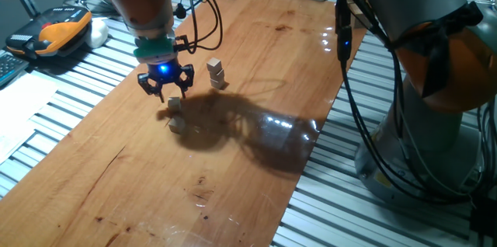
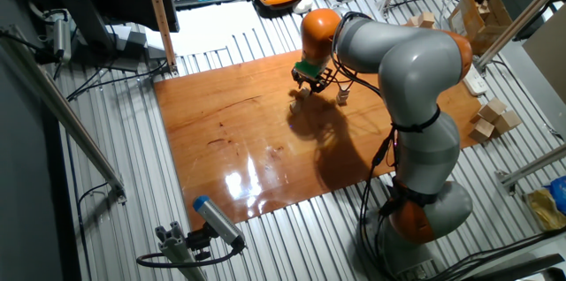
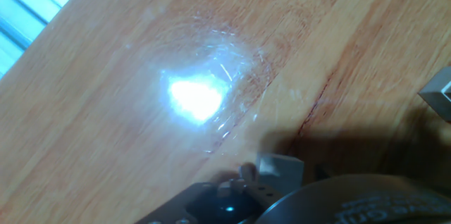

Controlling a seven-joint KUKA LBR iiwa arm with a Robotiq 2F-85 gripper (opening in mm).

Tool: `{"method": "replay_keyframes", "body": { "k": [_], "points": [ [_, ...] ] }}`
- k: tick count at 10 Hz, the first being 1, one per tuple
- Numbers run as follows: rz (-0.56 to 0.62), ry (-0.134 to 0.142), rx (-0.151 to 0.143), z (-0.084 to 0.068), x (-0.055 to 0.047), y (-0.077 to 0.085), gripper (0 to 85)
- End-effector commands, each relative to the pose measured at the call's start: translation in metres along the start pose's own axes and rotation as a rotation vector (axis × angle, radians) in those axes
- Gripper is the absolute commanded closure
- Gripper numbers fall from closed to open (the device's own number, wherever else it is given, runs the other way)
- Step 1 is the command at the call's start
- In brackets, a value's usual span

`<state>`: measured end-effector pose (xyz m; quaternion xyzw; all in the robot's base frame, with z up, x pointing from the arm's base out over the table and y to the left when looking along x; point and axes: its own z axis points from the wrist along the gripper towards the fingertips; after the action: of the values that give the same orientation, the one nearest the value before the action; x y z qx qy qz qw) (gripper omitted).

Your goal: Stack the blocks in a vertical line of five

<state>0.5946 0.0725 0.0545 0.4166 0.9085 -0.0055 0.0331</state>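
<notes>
One fixed view: block (image 1: 174, 104) just below pincer (image 1: 165, 86).

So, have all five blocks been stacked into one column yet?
No: in the one fixed view the stack is only three cubes high, while other blocks lie apart on the board under the pincer.

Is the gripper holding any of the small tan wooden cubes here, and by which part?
Nothing is held: the gripper is open above a small tan wooden cube on the table.
</notes>
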Motion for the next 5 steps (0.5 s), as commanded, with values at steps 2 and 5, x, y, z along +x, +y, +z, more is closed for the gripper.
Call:
{"method": "replay_keyframes", "body": {
  "k": [2, 5],
  "points": [
    [0.012, 0.001, 0.0, 0.0005, -0.0003, -0.0002, 51.0],
    [0.038, -0.002, 0.003, 0.0032, -0.0015, -0.0006, 34.0]
  ]
}}
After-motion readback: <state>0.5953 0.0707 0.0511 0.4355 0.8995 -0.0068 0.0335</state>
